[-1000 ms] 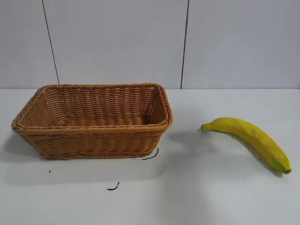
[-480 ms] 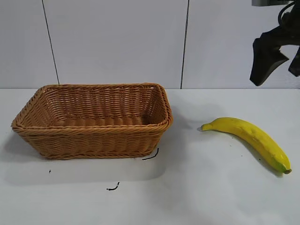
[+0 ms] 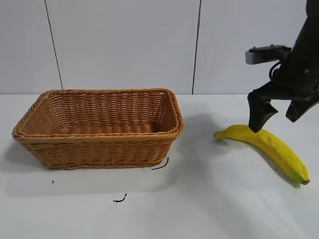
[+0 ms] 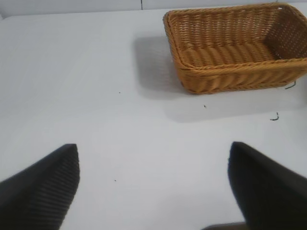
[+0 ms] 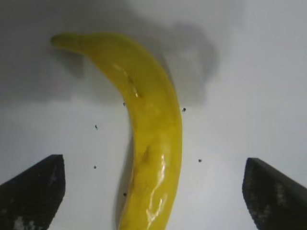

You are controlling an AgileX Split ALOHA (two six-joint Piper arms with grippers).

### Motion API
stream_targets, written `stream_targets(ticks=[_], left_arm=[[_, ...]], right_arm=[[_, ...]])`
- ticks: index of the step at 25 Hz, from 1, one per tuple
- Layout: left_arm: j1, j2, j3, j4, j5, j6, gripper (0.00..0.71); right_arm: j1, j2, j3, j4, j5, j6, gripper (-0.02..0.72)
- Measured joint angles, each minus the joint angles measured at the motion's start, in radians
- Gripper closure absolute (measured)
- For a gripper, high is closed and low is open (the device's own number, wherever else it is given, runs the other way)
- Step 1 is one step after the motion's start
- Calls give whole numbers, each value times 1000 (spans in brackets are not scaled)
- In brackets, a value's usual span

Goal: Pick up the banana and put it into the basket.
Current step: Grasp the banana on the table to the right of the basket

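Nearest the camera at lower right of the exterior frame, the banana (image 3: 266, 146) lies flat on the table (image 3: 199, 209), well apart from the basket (image 3: 99, 127), so nothing is picked up yet. Just above it hangs my right gripper (image 3: 279, 117), fingers spread wide; in its wrist view the banana (image 5: 148, 139) sits between them, untouched. I judge the descent and the pinch are next, then the carry. Farther back at centre left, the basket holds nothing. My left gripper (image 4: 153, 187) hovers spread over bare table, idle.
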Motion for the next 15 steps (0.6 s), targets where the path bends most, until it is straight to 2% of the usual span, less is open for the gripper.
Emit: stream_targets(ticks=[4,5,7,10,11,15], left_arm=[[0,0,0,0,0,0,75],[0,0,0,0,0,0,75],[0,0,0,0,0,0,75],[0,0,0,0,0,0,75],[0,0,0,0,0,0,75],[0,0,0,0,0,0,75]], right_arm=[[0,6,0,0,-10,17,24],[0,6,0,0,-11,21,62],[0,6,0,0,-11,27,166],[0,6,0,-2,-1,44,429],[0,6,0,-6,6,45,409],[0,-12,0,-40,33,45,414]])
